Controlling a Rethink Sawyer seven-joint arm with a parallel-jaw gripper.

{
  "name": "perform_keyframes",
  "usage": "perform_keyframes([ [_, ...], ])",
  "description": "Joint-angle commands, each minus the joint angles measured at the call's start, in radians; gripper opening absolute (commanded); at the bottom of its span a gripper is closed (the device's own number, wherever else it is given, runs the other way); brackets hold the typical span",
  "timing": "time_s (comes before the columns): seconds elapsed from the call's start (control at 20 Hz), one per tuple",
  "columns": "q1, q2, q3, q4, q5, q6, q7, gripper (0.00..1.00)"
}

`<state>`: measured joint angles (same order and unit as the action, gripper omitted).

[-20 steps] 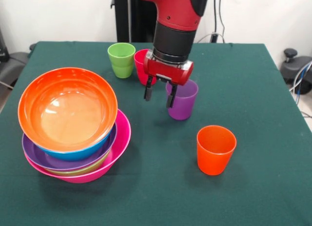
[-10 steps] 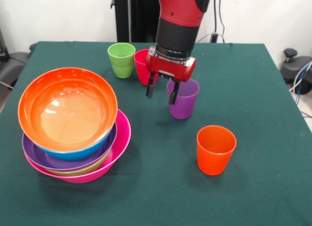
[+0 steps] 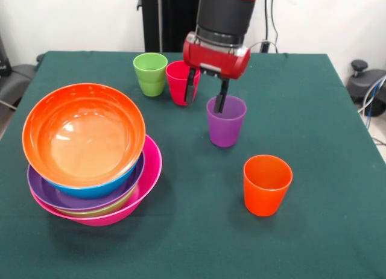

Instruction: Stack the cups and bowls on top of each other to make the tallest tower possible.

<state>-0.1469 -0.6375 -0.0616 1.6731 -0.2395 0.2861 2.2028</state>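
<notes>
Nearest the table's [image 3: 338, 231] front edge stood the orange cup [image 3: 266, 184], upright and alone, toward the right of the green cloth. To the left of it, near the left edge, sat the tower [image 3: 90, 155]: five bowls could be counted in the pile. The pink bowl [image 3: 151, 170] was the base, a thin green bowl [image 3: 99, 210] rim showed just inside it, then the purple bowl [image 3: 48, 193], then the blue bowl [image 3: 99, 187], and the orange bowl [image 3: 84, 134] lay on top, tilted slightly and facing up, with nothing in it. No cup rested on the pile.

Farther back, around the middle of the table, the purple cup [image 3: 226, 121] stood upright. The gripper [image 3: 206, 93] hung at its rim with its two dark fingers [image 3: 190, 86] spread apart and holding nothing; one finger appeared at or just over the cup's mouth, and the other was in front of the red cup [image 3: 179, 81], though whether either touched could not be told.

The red cup stood just behind and left of the purple one. Beside it, toward the far edge, was the green cup [image 3: 151, 74], also upright. Four cups showed in all: orange, purple, red and green.
</notes>
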Motion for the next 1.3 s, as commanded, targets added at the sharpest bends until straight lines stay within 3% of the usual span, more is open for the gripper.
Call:
perform_keyframes([
  [0.05, 0.011, -0.062, 0.103, 0.059, 0.053, 0.134, 0.050, 1.00],
  [0.65, 0.065, -0.098, 0.074, 0.147, 0.067, 0.092, 0.079, 1.00],
  [1.1, 0.090, -0.001, 0.045, 0.137, 0.043, -0.019, 0.107, 1.00],
  [1.3, 0.069, 0.023, 0.051, 0.133, 0.034, -0.051, 0.092, 1.00],
])
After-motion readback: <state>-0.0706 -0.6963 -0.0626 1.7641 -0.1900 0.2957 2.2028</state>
